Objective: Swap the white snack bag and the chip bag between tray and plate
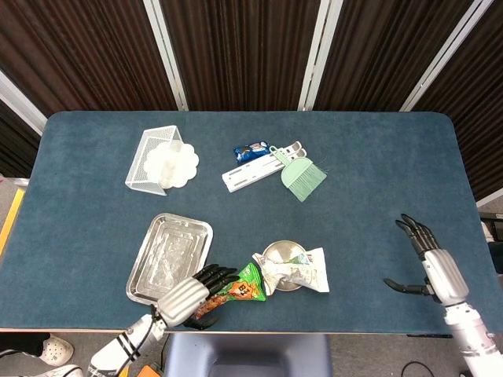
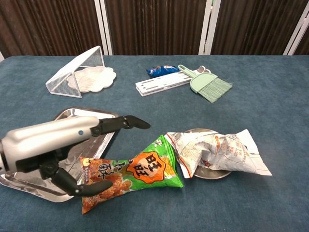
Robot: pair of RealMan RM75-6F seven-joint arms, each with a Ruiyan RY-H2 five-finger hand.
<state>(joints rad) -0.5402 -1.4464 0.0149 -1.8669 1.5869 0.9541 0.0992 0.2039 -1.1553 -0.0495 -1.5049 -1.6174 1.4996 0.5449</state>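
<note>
Your left hand [image 2: 58, 154] hangs over the chip bag [image 2: 128, 176] with fingers spread and nothing held, and that bag lies at the bench's front edge, its left end at the tray's [image 1: 169, 255] near corner and the rest on bare cloth. Close carelessly and you may hook the tray rim or nudge the bag off the front edge. The white snack bag [image 2: 219, 152] rests on the plate [image 1: 277, 253], touching the chip bag, so dragging could pull it off; your right hand [image 1: 432, 267] idles empty near the right edge.

Left hand [image 2: 53, 147] hovers with fingers spread; right hand [image 1: 435, 267] hovers too, fingers splayed.
</note>
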